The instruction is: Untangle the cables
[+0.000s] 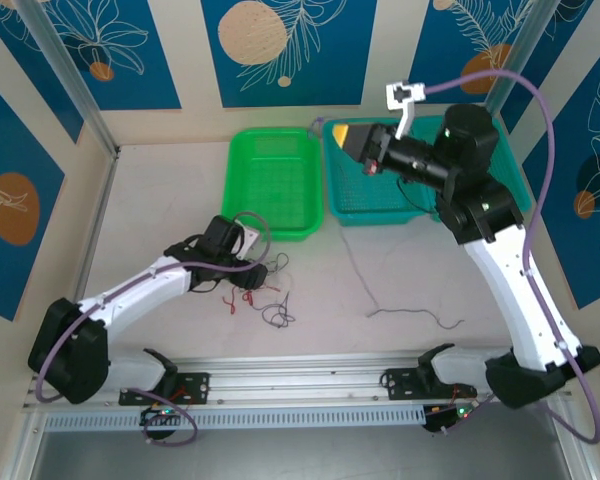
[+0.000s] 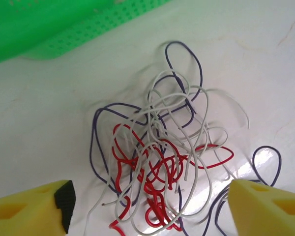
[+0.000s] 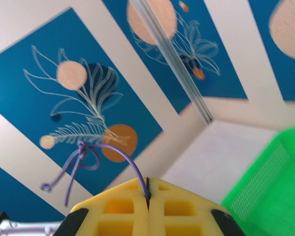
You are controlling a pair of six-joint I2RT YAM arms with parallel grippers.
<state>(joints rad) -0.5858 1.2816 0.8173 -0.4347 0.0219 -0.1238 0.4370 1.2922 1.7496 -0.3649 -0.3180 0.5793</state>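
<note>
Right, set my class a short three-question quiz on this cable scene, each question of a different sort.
1. True or false: the right gripper is open.
2. Which cable colours make up the tangle between the fingers of the left gripper? A) red only B) red, white and dark C) green and yellow
3. Fill in: beside the green basket stands a ____ basket.
Key: 1. False: it is shut on a dark cable. 2. B. 3. Teal: the teal basket.
</note>
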